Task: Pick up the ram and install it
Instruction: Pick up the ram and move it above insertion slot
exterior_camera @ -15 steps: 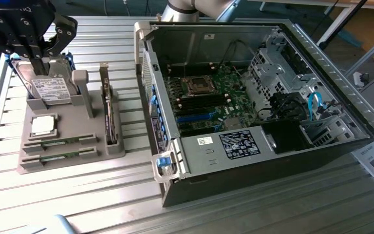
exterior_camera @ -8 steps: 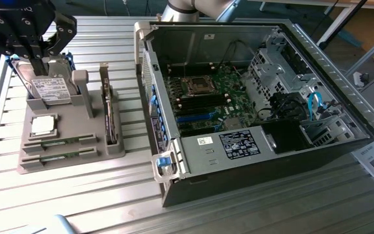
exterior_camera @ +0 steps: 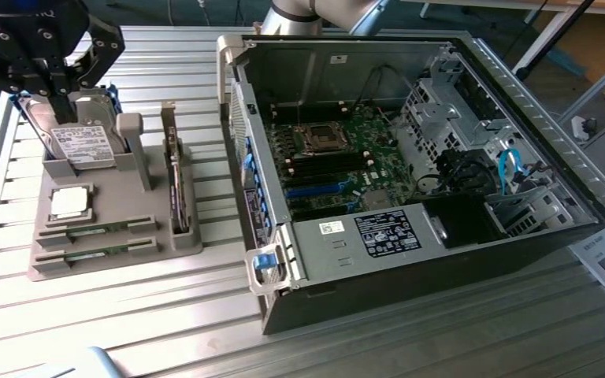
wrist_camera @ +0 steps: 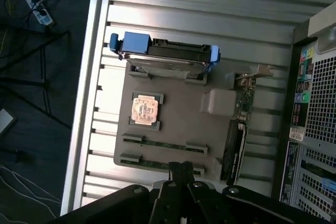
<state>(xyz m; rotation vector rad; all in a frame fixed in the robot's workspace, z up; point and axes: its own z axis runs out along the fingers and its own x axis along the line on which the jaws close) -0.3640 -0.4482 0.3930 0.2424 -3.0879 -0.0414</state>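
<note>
1. Currently, the black gripper [wrist_camera: 181, 167] is clenched, its fingers pressed together with nothing grasped. In the exterior view it is seen hanging above the large silver hard drive with a white label [exterior_camera: 79, 142].
2. The ram, a long, thin green circuit-board stick [wrist_camera: 163, 143], is seated flat in a slot near the edge of the grey moulded holder tray [wrist_camera: 184, 119] opposite the hard drive. A second stick like it [wrist_camera: 152, 163] is lodged just beside it.
3. The slots are probably meant to keep each part fixed and presented for gripping.
4. The open black computer case [exterior_camera: 408, 276] is laid on its side on the slatted aluminium worktop [exterior_camera: 124, 331], so the green motherboard [exterior_camera: 361, 161] is exposed from above.
</note>
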